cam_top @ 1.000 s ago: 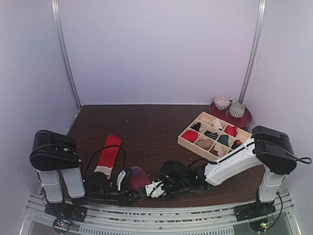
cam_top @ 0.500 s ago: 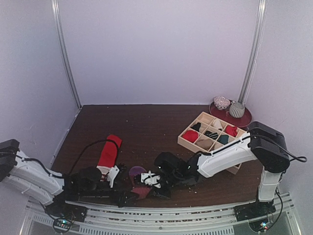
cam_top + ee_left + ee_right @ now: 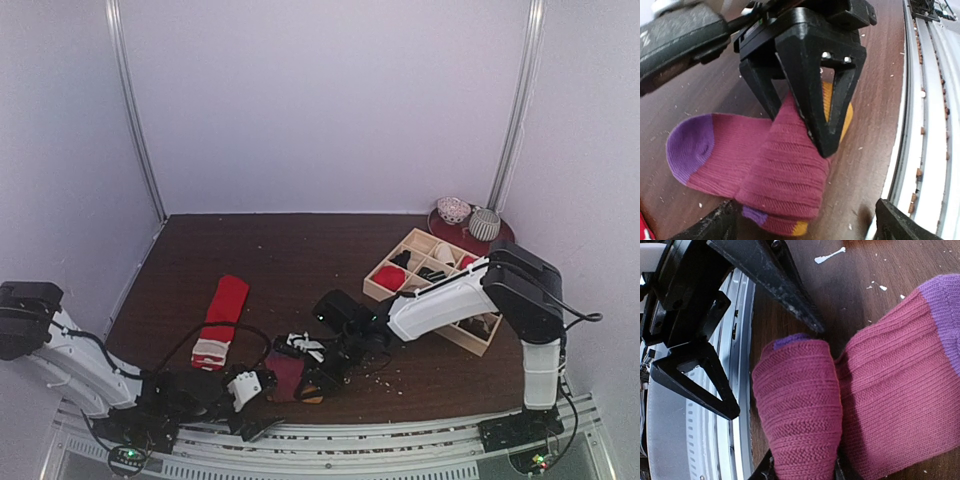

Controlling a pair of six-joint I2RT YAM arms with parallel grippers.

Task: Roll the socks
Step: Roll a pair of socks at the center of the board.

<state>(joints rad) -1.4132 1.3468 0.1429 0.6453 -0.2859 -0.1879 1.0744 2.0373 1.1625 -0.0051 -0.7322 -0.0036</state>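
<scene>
Here, the right fingers (image 3: 807, 90) are pinching a folded-over bulge of the magenta sock (image 3: 765, 165), which is lying near the front edge of the tabletop (image 3: 300, 260). The left fingers (image 3: 892, 225) are standing wide apart just beside it, holding nothing, while the red sock (image 3: 222, 315) is lying flat farther back left.

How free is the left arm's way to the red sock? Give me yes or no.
Probably yes. The left pincer stands open, holding nothing, and the red sock lies flat and uncovered close beside it; only a black cable loops by its cuff.
</scene>
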